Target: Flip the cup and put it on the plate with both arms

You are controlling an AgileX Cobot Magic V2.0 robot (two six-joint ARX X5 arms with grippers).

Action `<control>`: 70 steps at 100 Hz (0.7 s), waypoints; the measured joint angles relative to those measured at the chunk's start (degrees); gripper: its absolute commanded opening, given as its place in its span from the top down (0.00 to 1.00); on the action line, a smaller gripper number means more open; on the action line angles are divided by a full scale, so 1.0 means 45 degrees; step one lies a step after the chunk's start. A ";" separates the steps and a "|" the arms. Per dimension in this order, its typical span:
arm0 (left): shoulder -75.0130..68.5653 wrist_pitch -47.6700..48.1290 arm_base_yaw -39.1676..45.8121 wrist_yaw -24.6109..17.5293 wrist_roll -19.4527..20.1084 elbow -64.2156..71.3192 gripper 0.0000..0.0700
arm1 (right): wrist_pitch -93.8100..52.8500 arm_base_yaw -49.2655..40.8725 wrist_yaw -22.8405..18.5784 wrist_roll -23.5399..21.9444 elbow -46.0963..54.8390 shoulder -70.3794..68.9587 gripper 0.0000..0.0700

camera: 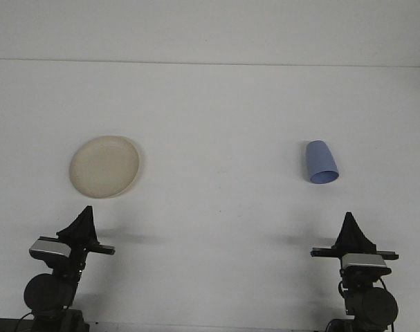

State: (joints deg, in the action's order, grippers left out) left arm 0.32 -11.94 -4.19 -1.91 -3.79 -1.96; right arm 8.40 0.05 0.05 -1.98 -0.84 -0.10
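On the left half of the white table [216, 124] lies 1 round cream plate [104, 166], resting flat, its rim slightly raised; it carries nothing. The plate sits ahead of the left gripper [84, 216] and well apart from it, a bare strip of table between the 2.

The left gripper points forward over the table, angled slightly to the right. Its dark fingers come together into 1 narrow point at the tip, with no gap visible between them from this view. It holds nothing and touches nothing.

On the right half of the table lies 1 blue cup [321, 163]. It is on its side, not upright. Its long axis runs from the far side toward the camera, leaning a little to the right. The wider open mouth faces the camera and slightly right; the narrower closed base points away toward the far edge of the table. The cup is well apart from the plate, with open table between them.

The right gripper [349, 220] points straight forward, in line just right of the cup and clear of it. Its fingers likewise taper to 1 closed point, no gap showing. It grips nothing and contacts nothing.
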 measured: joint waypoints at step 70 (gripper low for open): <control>0.0000 0.0000 0.0000 0.0000 0.0000 0.0000 0.98 | -0.3347 0.0000 0.0000 0.0000 -0.2817 -0.0019 1.00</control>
State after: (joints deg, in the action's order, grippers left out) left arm 0.32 -11.94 -4.19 -1.91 -3.79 -1.96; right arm -6.66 0.05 0.05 -1.98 -13.52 -0.19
